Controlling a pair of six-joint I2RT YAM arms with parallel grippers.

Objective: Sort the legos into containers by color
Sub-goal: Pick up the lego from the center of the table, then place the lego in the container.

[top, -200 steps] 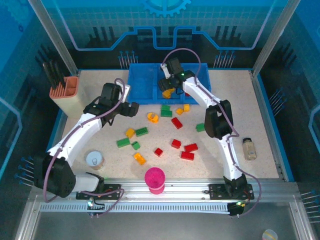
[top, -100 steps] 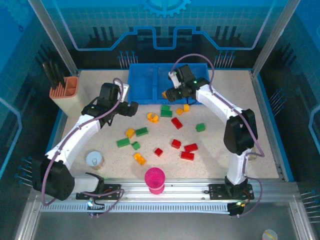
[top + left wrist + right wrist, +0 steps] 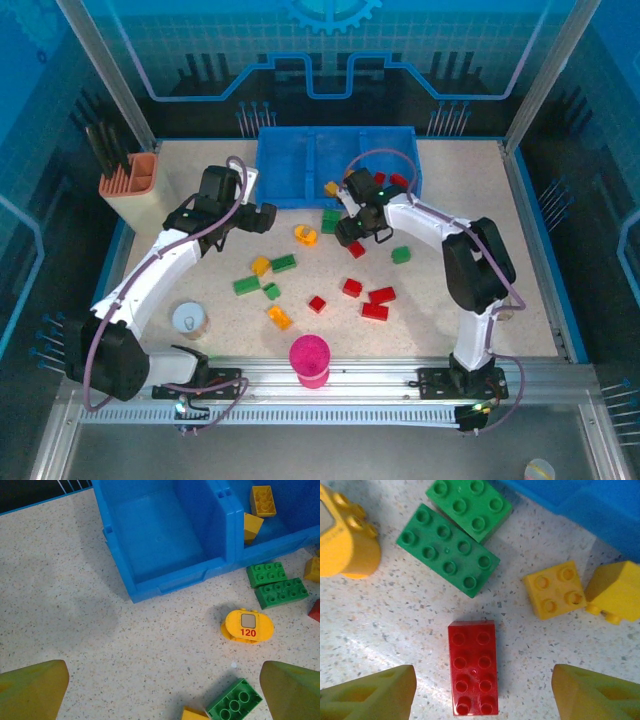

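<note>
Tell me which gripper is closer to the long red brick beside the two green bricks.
Right. The right gripper hovers open directly over the red brick; the left gripper is off to its left, beyond the yellow rounded piece.

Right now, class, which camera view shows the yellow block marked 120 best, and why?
The left wrist view: the yellow block sits whole and close, its number readable. The right wrist view cuts the block off at the picture's left edge; the top view shows the block tiny, number unreadable.
</note>
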